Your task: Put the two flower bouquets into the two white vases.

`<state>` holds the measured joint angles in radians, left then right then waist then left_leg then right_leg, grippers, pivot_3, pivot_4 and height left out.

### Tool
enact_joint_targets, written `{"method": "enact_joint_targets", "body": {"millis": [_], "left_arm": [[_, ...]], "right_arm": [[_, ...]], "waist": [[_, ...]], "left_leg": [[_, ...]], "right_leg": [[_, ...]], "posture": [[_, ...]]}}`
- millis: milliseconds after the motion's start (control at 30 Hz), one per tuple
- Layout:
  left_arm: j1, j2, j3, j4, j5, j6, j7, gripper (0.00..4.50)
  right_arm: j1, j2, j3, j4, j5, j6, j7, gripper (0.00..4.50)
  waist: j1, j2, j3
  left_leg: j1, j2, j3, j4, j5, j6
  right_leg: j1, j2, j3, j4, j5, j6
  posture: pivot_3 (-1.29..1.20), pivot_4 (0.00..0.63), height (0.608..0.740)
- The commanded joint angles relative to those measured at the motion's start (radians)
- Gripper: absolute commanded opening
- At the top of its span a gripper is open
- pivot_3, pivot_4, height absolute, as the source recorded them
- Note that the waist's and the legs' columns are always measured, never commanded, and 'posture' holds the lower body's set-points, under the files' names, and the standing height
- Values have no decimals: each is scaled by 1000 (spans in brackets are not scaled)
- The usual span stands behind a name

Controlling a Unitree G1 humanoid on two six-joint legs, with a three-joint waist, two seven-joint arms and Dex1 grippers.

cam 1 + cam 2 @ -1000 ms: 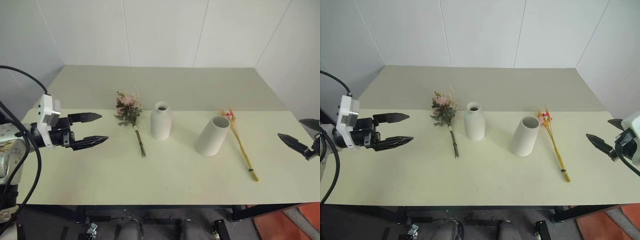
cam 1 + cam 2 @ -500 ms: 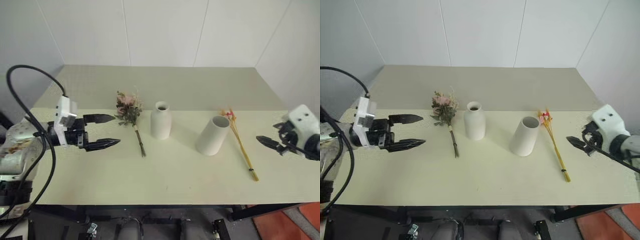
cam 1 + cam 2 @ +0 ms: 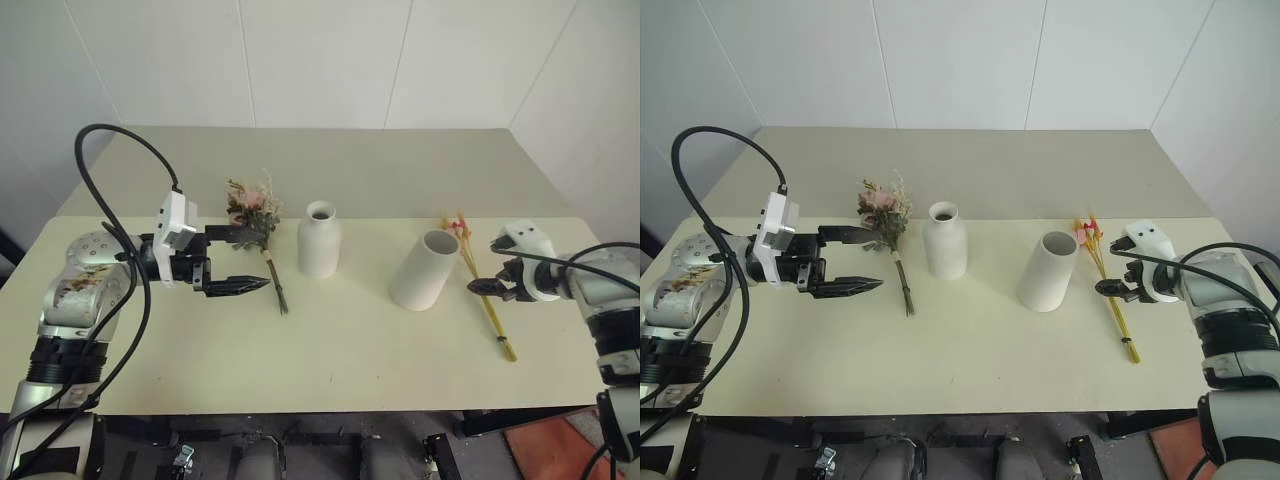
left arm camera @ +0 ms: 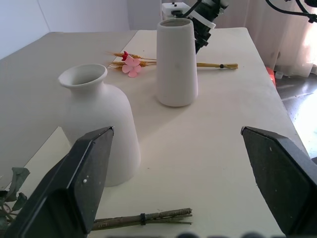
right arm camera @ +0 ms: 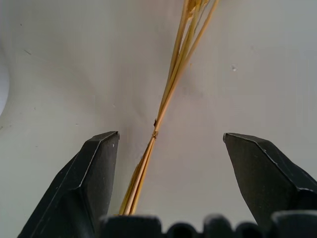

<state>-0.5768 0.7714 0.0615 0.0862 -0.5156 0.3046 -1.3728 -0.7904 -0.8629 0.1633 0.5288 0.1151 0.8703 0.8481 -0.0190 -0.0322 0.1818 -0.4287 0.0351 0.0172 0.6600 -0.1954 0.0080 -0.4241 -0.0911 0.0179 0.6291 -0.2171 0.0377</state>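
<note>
The bouquet of pink roses (image 3: 252, 206) lies on the table with its stem (image 3: 277, 283) pointing toward the front edge. My left gripper (image 3: 250, 260) is open and level just left of that stem, one finger farther back than the other. Right of the stem stands the bottle-shaped white vase (image 3: 320, 241). Further right is the wide cylinder vase (image 3: 424, 271). Beyond it lies the thin yellow-orange stalk bundle (image 3: 486, 304) with small red flowers (image 3: 456, 228). My right gripper (image 5: 171, 138) is open, tilted down, with its fingers astride the stalks (image 5: 166, 101) without touching them.
The pale table (image 3: 330, 365) runs back to white walls behind and on the right. Its front edge is close below both arms. A black cable (image 3: 100, 135) loops over my left arm. In the left wrist view the rose stem (image 4: 143, 218) lies in front of the bottle vase (image 4: 101, 134).
My left gripper has moved right, up to the rose bouquet's stem. My right arm has swung in from the table's right edge and dipped over the yellow stalks. Both stay open.
</note>
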Motion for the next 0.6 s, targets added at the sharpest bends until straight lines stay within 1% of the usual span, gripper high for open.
{"method": "enact_joint_targets", "body": {"millis": [33, 67, 100, 167, 233, 367, 400, 467, 567, 600], "left_arm": [[-15, 9, 13, 4, 1, -24, -16, 4500], [-15, 10, 13, 6, 3, -26, -18, 4500], [-12, 11, 16, 5, 3, -25, -20, 4500], [-9, 13, 20, 4, 1, -25, -21, 4500], [-1, 15, 24, -2, -1, -24, -22, 4500], [11, 20, 32, -8, -4, -22, -18, 4500], [13, 20, 33, -8, -4, -23, -17, 4500], [16, 23, 34, -9, -4, -24, -16, 4500], [26, 32, 46, -19, -10, -17, -13, 4500], [29, 35, 50, -22, -12, -15, -10, 4500]], "right_arm": [[-67, 8, 24, 93, -44, -49, 34, 3580], [-82, 15, 31, 124, -53, -55, 39, 3350], [-99, 23, 39, 160, -67, -63, 40, 3026], [-124, 35, 46, 213, -87, -79, 39, 2260], [-146, 45, 47, 257, -101, -95, 38, 1616], [-174, 60, 41, 306, -126, -104, 26, 149], [-177, 62, 40, 312, -132, -105, 20, 23], [-174, 65, 12, 307, -134, -108, -31, 23], [-125, 95, -200, 178, -106, -277, -387, 23], [-103, 101, -250, 122, -107, -310, -470, 23]], "waist": [[1, 0, 0], [2, 0, 0], [1, 0, 0], [1, 0, 0], [2, 0, 0], [1, 0, 0], [0, 0, 0], [0, 0, 0], [1, 0, 0], [1, 1, 0]], "left_leg": [[0, 0, 0, 0, 0, 0], [0, 0, 0, 0, 0, 0], [0, 0, 0, 0, 0, 0], [0, 0, 0, 0, 0, 0], [0, 0, 0, 1, 0, 0], [1, 0, 0, 1, 0, 0], [1, 0, 0, 1, 0, 0], [1, 0, 0, 1, 0, 0], [1, 0, 0, 1, 0, 0], [1, 0, 0, 1, 0, 0]], "right_leg": [[0, 0, 0, 0, 0, 0], [0, 0, 0, 0, 0, 0], [0, 0, 0, 0, 0, 0], [0, 0, 0, 0, 0, 0], [1, 0, 0, 0, 0, 0], [1, 0, 0, 0, 0, 0], [1, 0, 0, 1, 0, 0], [1, 0, 0, 1, 0, 0], [1, 0, 0, 1, 1, 0], [0, 0, 0, 2, 1, 0]], "posture": [[0, 150, 740], [0, 150, 740], [0, 150, 740], [0, 150, 740], [0, 150, 740], [0, 150, 740], [0, 150, 740], [0, 150, 740], [0, 150, 740], [0, 150, 740]]}}
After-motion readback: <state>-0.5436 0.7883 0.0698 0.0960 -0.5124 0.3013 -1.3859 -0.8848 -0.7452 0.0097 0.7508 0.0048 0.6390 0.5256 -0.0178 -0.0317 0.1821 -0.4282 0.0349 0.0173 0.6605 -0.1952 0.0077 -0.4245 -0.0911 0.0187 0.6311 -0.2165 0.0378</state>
